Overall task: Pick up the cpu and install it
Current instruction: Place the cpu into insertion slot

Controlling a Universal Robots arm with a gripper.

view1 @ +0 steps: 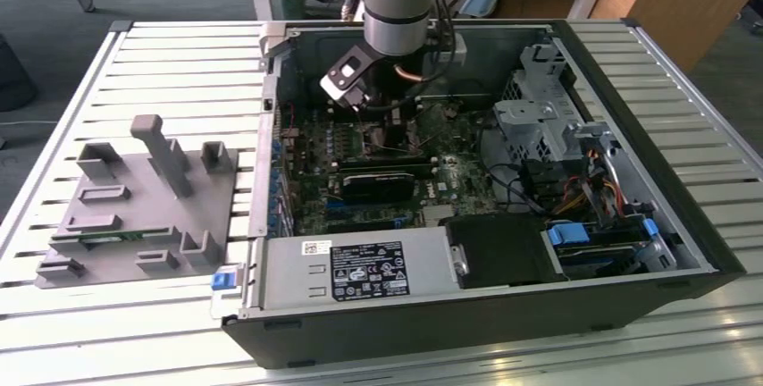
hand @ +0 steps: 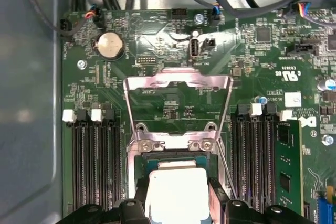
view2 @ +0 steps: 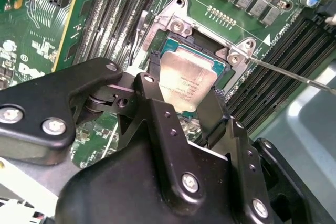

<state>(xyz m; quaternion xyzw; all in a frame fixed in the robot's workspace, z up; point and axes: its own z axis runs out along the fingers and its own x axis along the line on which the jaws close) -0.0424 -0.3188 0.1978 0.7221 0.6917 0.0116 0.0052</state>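
cpu (view2: 186, 80) top: dull silver metal | socket frame (hand: 178, 81): shiny bare metal | motherboard (hand: 157, 40): glossy green

Computer case (view1: 477, 319) on worktop (view1: 179, 64), fixture (view1: 131, 216) beside it.
The fixture lies at the exterior view's left; inside the case, the gripper (view2: 184, 93) grips the cpu (view2: 185, 74) at the socket (view2: 176, 24), memory slots (hand: 94, 171) flanking it.

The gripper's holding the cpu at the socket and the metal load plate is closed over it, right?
No: the first wrist view shows the load plate swung open, clear of the socket. The gripper does hold the cpu there.
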